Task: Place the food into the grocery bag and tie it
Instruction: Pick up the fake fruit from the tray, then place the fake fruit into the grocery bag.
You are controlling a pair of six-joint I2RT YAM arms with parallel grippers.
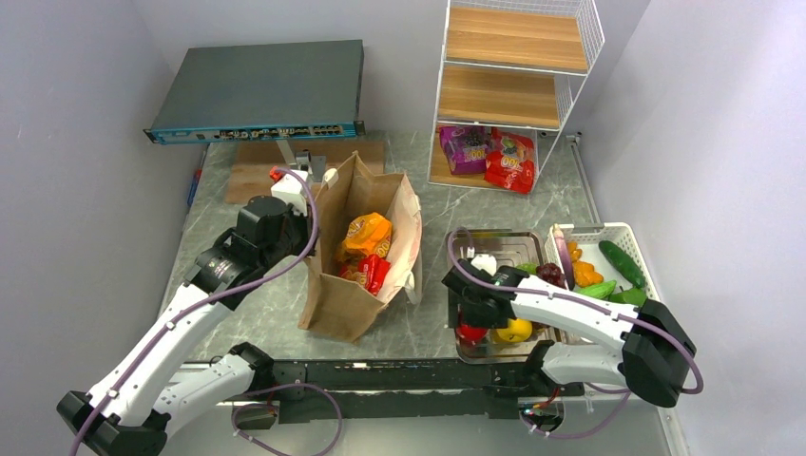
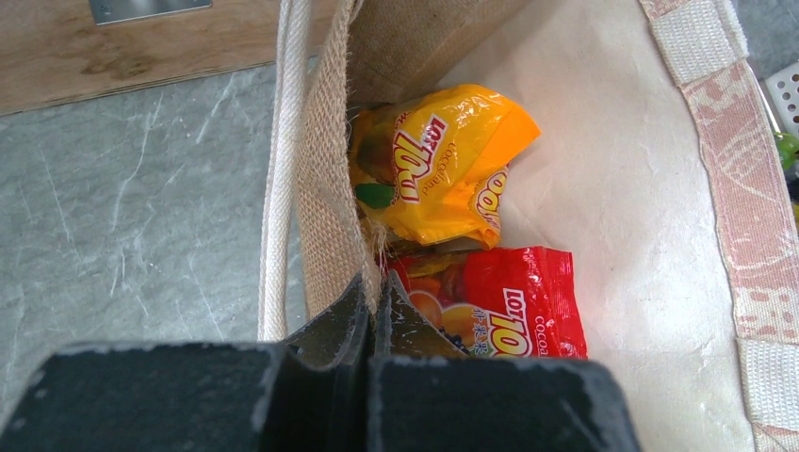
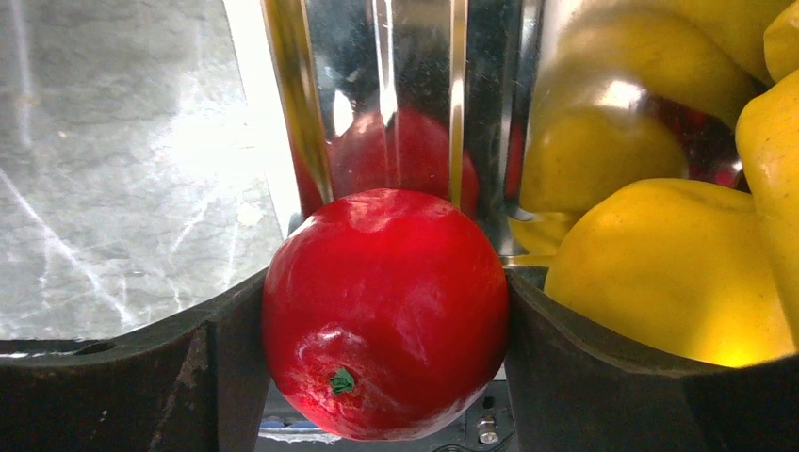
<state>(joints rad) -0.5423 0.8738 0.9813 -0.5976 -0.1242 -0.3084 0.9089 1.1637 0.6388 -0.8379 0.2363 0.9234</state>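
Note:
The brown grocery bag [image 1: 333,285] stands open at mid-table with an orange snack packet [image 1: 369,233] and a red snack packet [image 1: 376,273] inside. My left gripper [image 1: 302,204] is shut on the bag's left wall near the rim [image 2: 325,188]; its white rope handle [image 2: 283,169] hangs outside. The packets show in the left wrist view, orange [image 2: 433,160] and red [image 2: 509,297]. My right gripper [image 1: 470,328] is shut on a red apple [image 3: 386,311] at the front left corner of the steel tray [image 1: 499,239]. A yellow fruit [image 3: 669,273] lies beside it.
A white basket [image 1: 632,242] at the right holds a cucumber [image 1: 623,263] and other vegetables. Dark grapes [image 1: 551,274] lie in the tray. A wire shelf [image 1: 513,85] at the back holds purple and red packets [image 1: 489,152]. A grey device [image 1: 261,90] and a wooden board [image 1: 249,166] sit behind the bag.

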